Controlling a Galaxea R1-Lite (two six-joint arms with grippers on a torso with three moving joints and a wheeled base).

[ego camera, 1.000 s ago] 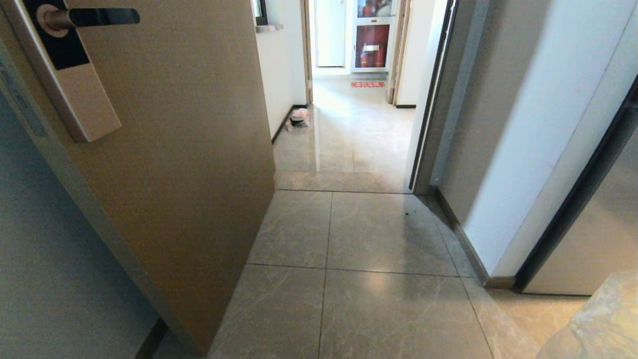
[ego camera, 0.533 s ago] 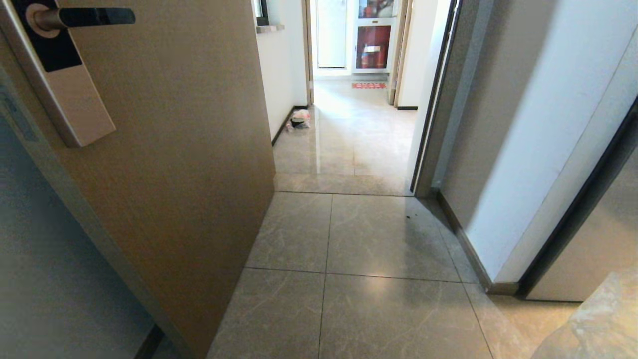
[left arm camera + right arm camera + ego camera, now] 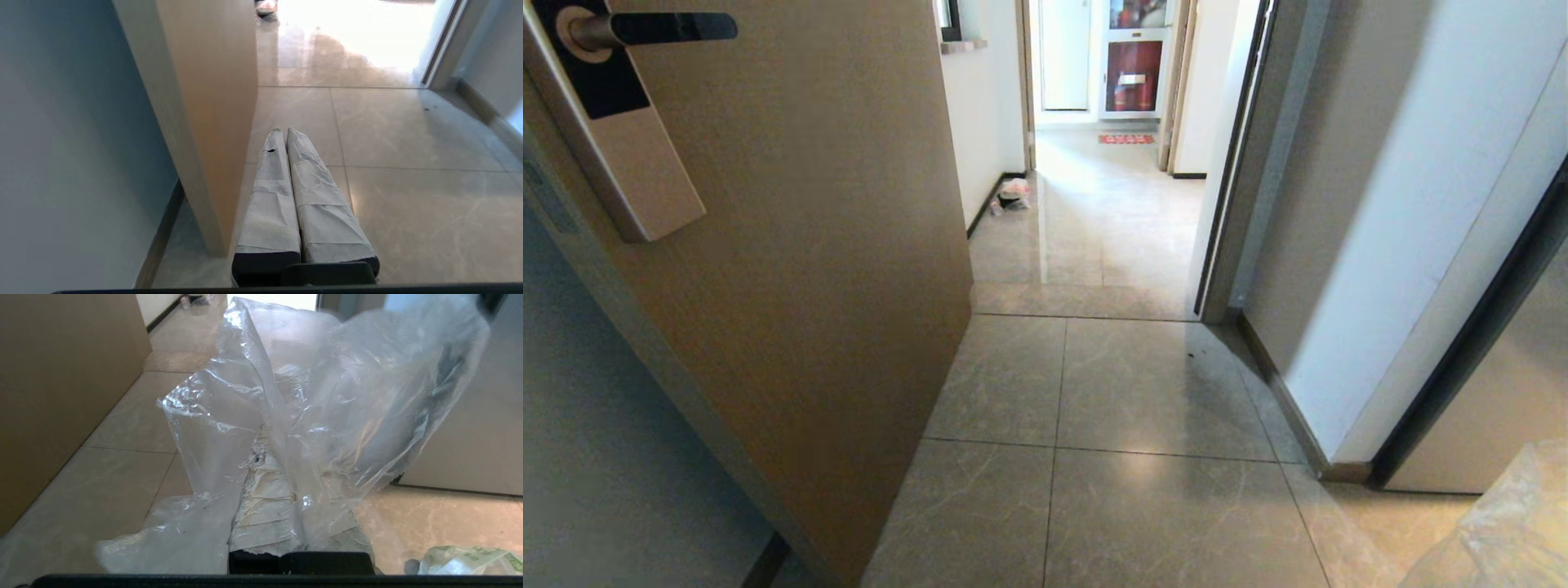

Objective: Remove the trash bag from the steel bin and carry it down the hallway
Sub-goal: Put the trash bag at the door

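The clear, crinkly trash bag [image 3: 327,400] billows over my right gripper [image 3: 282,441], whose taped fingers [image 3: 261,490] are shut on a fold of it. A corner of the bag [image 3: 1507,527] shows at the bottom right of the head view. My left gripper [image 3: 284,130] hangs shut and empty over the tiles, close beside the door's edge. The hallway [image 3: 1094,229] of glossy pale tiles runs straight ahead past the doorway. The steel bin is out of view.
An open brown door [image 3: 809,245] with a lever handle [image 3: 662,28] stands close on the left. A white wall corner [image 3: 1380,245] juts in at the right. A small bundle [image 3: 1014,194] lies by the hallway's left baseboard. A white bag with green print [image 3: 470,559] lies beside my right gripper.
The whole picture has shifted a little, with the door's lock plate sliding left, so the camera has moved slightly. The bag's corner keeps its place at the bottom right.
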